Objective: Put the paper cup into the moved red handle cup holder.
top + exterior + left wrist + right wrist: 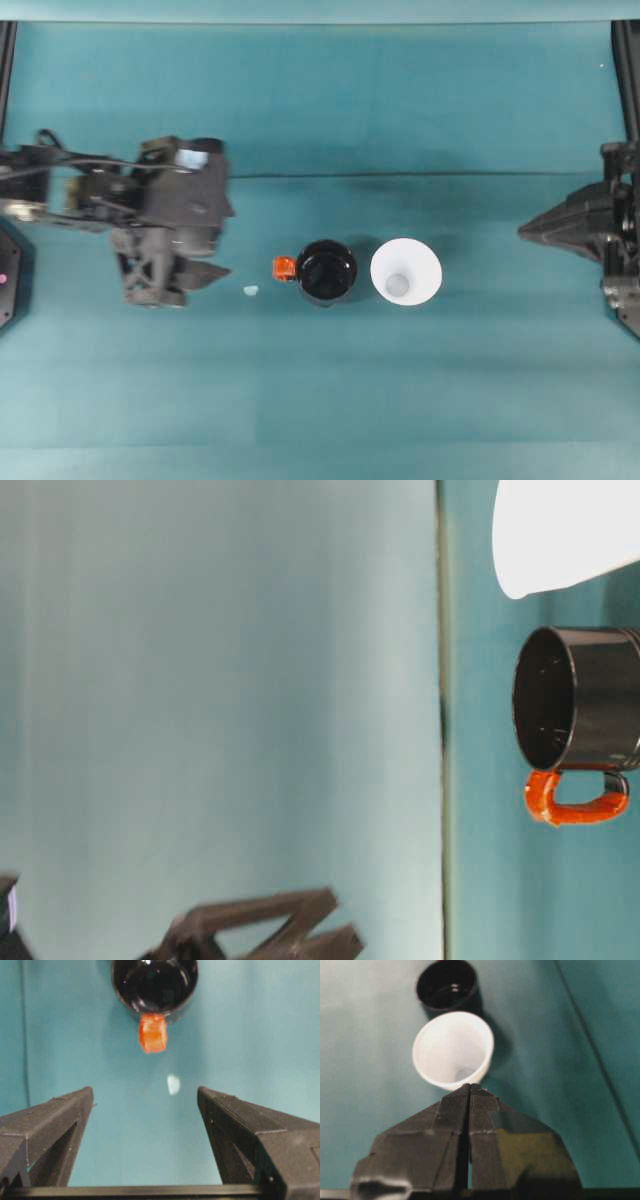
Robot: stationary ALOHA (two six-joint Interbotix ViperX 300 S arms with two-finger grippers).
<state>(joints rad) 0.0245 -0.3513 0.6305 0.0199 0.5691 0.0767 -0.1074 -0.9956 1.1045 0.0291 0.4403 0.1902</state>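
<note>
While one paper cup (406, 271) stands beside one red handle cup holder (326, 271), left fingers (60, 1110) gape, right fingers (455, 1105) are pressed together.

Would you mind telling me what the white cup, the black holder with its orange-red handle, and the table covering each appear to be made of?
The paper cup looks like thin matte white paper: no shine, with a soft tapered wall. The red handle cup holder seems to be hard glossy plastic, possibly glazed, given the bright highlights on its black wall; its handle is shiny too. The table covering appears to be matte teal cloth, with a fold line across it.
</note>
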